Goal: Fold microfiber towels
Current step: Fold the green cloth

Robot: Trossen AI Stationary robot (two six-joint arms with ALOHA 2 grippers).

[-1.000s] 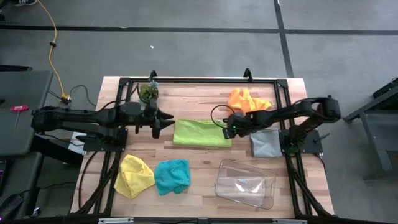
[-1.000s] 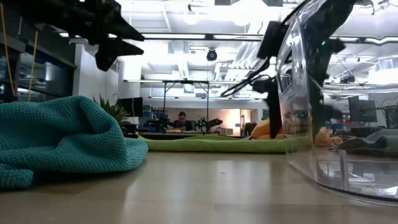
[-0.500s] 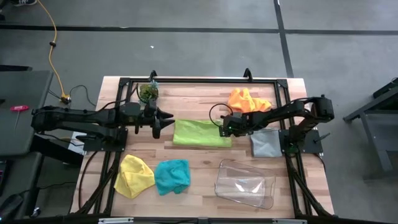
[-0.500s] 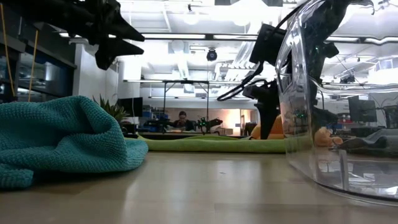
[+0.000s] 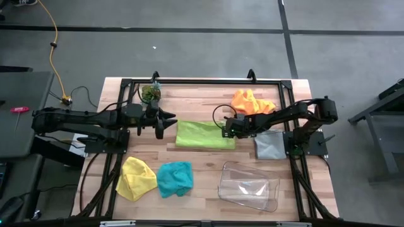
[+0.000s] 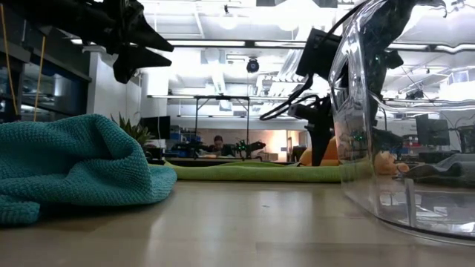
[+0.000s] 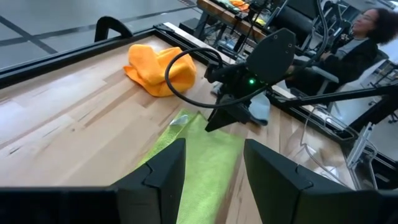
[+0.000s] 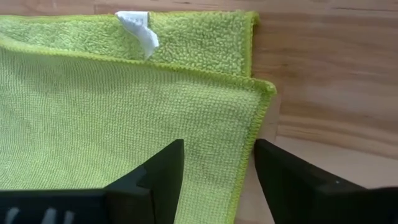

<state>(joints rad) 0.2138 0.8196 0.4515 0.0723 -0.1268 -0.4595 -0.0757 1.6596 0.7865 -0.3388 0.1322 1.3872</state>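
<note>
The right gripper [image 5: 225, 128] is positioned low over the right edge of the lime green towel [image 5: 204, 134], which lies folded flat at the table's centre. Its fingers [image 8: 155, 171] stand apart, straddling the towel's edge; nothing is clamped between them. The left gripper [image 5: 165, 120] hovers beside the towel's left edge, fingers [image 7: 163, 169] apart, holding nothing.

Folded towel [image 5: 204, 134] at bench [image 5: 202, 99] centre; left claw [image 5: 165, 122] left of it, right claw [image 5: 225, 127] over its right edge.
</note>
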